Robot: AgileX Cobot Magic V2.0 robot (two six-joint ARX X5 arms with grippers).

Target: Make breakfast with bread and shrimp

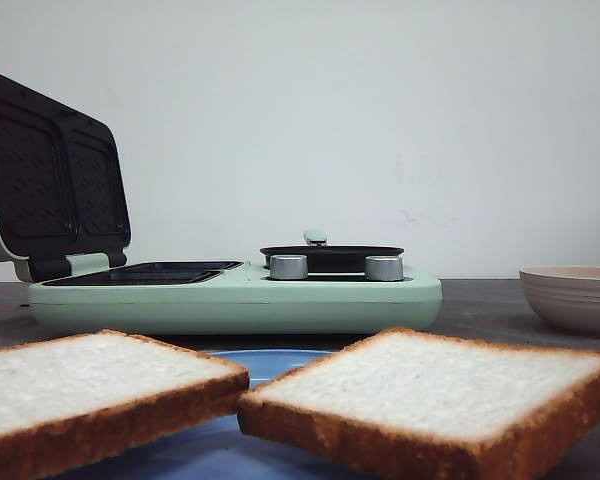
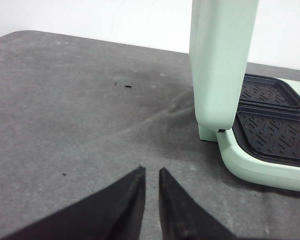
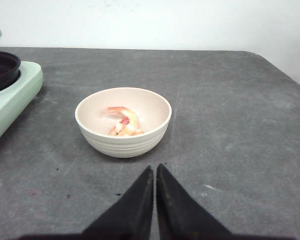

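Note:
Two slices of white bread lie side by side on a blue plate [image 1: 272,364] at the very front: the left slice [image 1: 90,375] and the right slice [image 1: 440,385]. The orange-red shrimp [image 3: 124,122] lie in a cream bowl [image 3: 122,142], which also shows at the right of the front view [image 1: 575,298]. My right gripper [image 3: 155,166] is shut and empty, low over the table just short of the bowl. My left gripper [image 2: 151,170] is empty, its jaws closed to a narrow gap, over bare table beside the machine's raised lid [image 2: 220,60]. Neither gripper shows in the front view.
A mint-green breakfast maker [image 1: 230,295] stands mid-table with its lid [image 1: 50,175] open, dark grill plates [image 2: 275,130] exposed, and a small black pan [image 1: 330,255] behind two silver knobs. The pan's edge shows in the right wrist view [image 3: 0,70]. The table is dark grey.

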